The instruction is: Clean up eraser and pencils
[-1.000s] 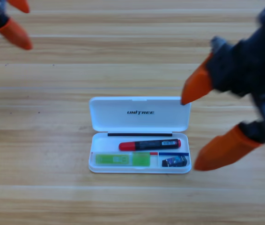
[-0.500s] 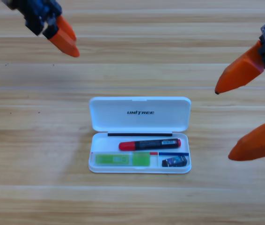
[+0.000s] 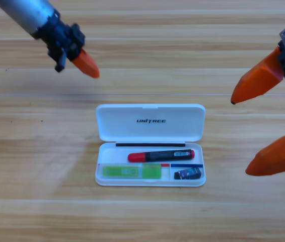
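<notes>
Left gripper [image 3: 87, 65] has come in from the top-left corner toward the case lid, jaw gap can't tell. White case [image 3: 150, 123] open, holding green highlighter [image 3: 131, 171], red-capped marker [image 3: 160, 155] and eraser [image 3: 188, 174]. Right gripper [image 3: 263, 128] backed off to the right edge, jaws wide, empty. Everything's stowed; likely lid closing next

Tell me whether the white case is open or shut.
Open. The white case has its lid folded back flat, showing the marker, highlighter and eraser in the tray.
</notes>
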You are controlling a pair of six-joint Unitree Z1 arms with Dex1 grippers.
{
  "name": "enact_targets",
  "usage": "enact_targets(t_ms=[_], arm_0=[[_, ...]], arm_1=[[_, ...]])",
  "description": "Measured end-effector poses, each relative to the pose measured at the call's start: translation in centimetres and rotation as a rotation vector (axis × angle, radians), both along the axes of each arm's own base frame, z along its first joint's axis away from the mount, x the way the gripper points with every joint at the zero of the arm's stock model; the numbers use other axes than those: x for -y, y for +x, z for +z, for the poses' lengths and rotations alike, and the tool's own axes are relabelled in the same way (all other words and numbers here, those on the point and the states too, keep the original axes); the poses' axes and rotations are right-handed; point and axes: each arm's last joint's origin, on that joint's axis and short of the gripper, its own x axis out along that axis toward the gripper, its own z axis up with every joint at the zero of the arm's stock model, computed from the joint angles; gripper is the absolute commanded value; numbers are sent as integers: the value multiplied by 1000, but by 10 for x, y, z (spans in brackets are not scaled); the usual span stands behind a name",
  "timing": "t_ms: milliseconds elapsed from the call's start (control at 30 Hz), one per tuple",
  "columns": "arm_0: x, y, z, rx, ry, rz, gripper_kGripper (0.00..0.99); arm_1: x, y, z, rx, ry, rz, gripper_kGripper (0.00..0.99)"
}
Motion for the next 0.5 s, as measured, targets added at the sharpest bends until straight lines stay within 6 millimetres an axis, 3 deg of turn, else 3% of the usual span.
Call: enact_targets(t_ms=[200, 500], arm_0=[[31, -14, -16, -14, 29, -111, 0], [78, -39, -20, -10, 65, -226, 0]], arm_1=[[0, 0, 0, -9, 2, -7, 986], [0, 0, 0, -13, 3, -11, 986]])
